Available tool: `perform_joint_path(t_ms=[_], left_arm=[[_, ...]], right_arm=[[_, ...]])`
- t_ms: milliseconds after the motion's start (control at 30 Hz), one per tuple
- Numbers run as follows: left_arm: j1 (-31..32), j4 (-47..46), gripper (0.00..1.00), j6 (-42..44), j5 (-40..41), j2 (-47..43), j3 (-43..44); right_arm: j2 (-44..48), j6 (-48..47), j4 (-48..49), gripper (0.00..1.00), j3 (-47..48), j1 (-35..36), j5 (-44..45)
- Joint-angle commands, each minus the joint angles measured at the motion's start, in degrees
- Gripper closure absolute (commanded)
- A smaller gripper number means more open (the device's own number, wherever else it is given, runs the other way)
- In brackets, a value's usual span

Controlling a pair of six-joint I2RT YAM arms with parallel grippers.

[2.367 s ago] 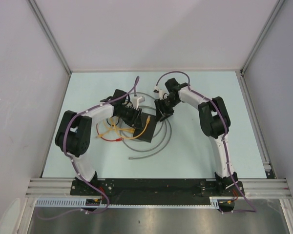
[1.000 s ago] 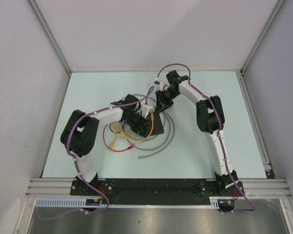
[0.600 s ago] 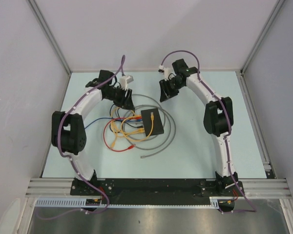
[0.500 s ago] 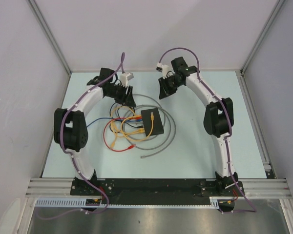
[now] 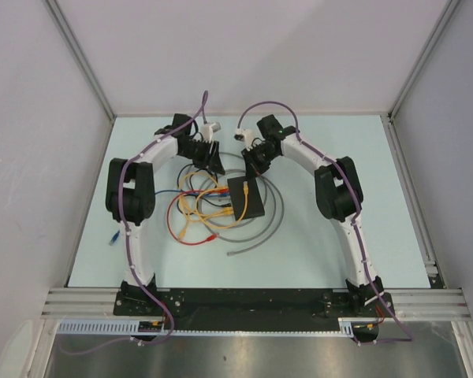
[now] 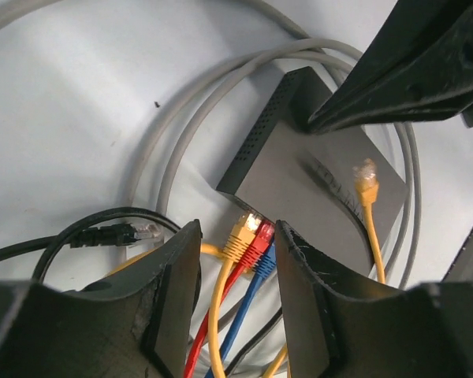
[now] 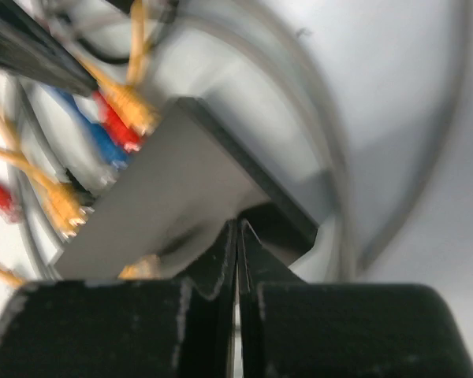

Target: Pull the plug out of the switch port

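The switch is a flat matte-black box lying mid-table among looped cables. In the left wrist view, yellow, red and blue plugs sit side by side in the near edge of the switch. My left gripper is open, with its jaws on either side of these plugs and not touching them. My right gripper is shut and empty, with its tips pressed on the back corner of the switch. In the top view the left gripper and the right gripper stand at the switch's far side.
Grey cable loops ring the switch. Yellow and red cables lie tangled to its left. A loose black plug lies left of my left fingers. A yellow plug rests on the switch top. A small blue connector lies near the left edge.
Both grippers have moved towards the far side of the switch. The right tips now press on its back corner, and the left jaws now straddle the plugs.
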State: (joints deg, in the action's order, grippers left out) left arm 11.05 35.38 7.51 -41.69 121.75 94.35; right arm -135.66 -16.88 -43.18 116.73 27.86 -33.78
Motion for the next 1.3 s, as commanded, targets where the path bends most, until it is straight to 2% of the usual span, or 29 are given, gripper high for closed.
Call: perform_joint_path(t_ms=[0,500,600,1267], left_arm=[[-0.5,0.48,0.51,0.31,-4.89,0.59,1.11],[-1.29,1.28,0.54,2.16,-7.17,2.87,-2.59],[-1.29,1.62,0.54,1.81,-8.05,4.1,-1.71],[-0.94,2.59,0.56,1.98,-11.31,9.29,1.19]], right_arm=[[-1.54,-3.86,1.79,1.0,-3.34,1.23,0.65],[-1.72,-5.7,-2.08,1.0,-4.58,0.62,0.74],[-1.8,-8.25,-3.76,1.0,-5.19,0.62,-1.2],[-1.63,-7.29,-2.79,1.0,-7.22,0.53,1.61]])
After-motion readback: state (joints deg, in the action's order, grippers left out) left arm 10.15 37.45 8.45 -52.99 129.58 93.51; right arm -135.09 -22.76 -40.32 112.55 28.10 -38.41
